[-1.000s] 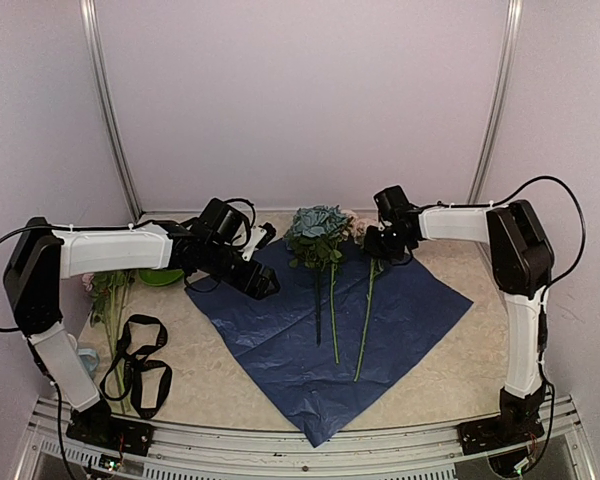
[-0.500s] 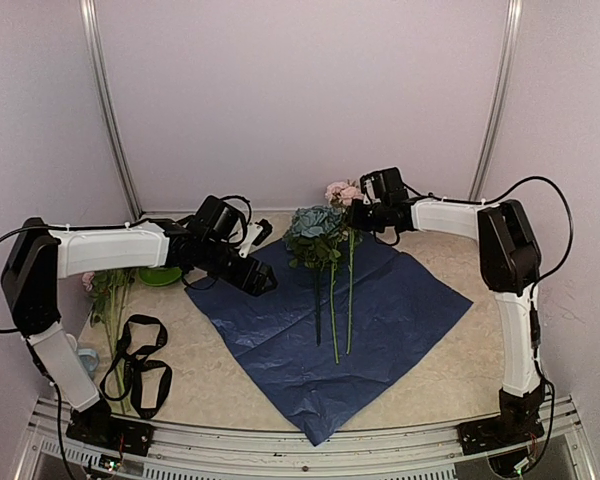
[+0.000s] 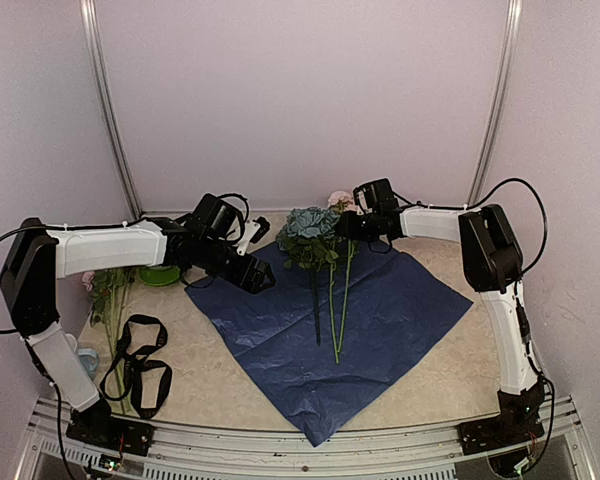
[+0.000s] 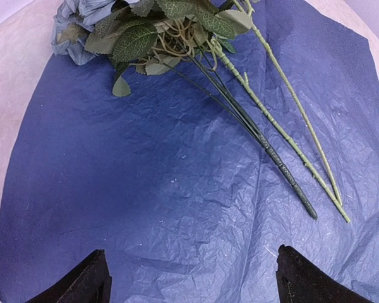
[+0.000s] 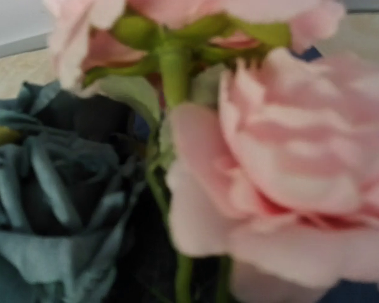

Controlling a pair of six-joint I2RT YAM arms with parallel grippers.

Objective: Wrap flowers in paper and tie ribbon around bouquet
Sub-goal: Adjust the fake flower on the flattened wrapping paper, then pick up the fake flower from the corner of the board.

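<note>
Since the pale pink roses (image 5: pixel 271 189) just swung in beside the blue-green hydrangea (image 3: pixel 308 224) on the crinkled navy paper sheet (image 3: pixel 280 340), gathering's progressing. Can't tell if the right end effector (image 3: pixel 358 224) grips; left end effector (image 4: pixel 192 265) gapes wide, empty.

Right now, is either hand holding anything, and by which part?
Left hand: open above the paper, holding nothing. Right hand: at the head end of the pink roses; whether it grips them cannot be told.

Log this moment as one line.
flowers lying on paper | left jaws open above paper | right jaws at pink roses, state unclear | ribbon untouched
</note>
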